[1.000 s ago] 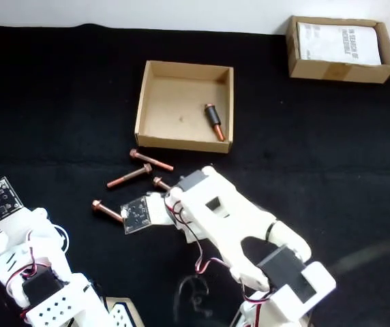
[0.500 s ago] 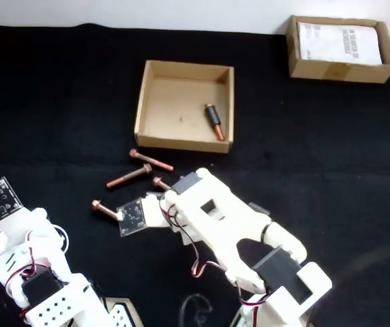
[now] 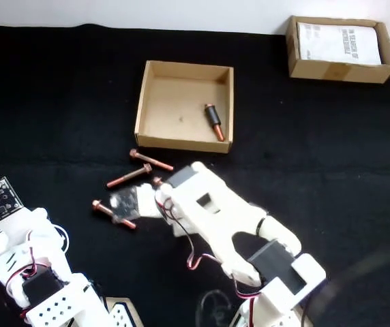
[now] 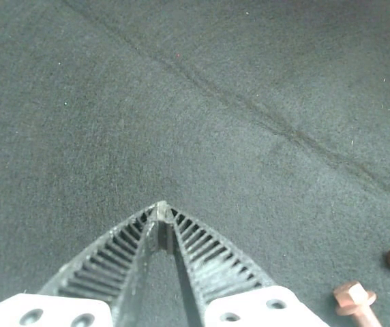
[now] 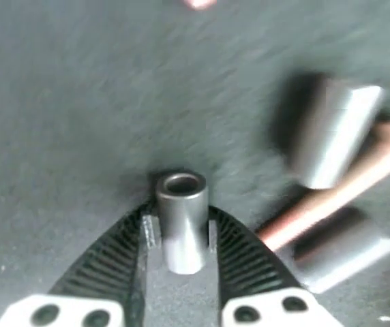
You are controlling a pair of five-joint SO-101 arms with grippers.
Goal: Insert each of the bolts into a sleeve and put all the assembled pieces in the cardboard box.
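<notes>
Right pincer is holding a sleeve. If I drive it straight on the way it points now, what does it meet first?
Bare cloth lies directly ahead of the right pincer and its sleeve. Beyond that, probably the bolt that lies just past its tip in the high view. Depth is unclear, so go slowly.

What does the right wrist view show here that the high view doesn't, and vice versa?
Right wrist: the right gripper shut on a sleeve, with two loose sleeves lying nearby. High: the cardboard box holding one assembled piece, a second box, the left arm and several bolts. Both: a bolt on the black cloth.
</notes>
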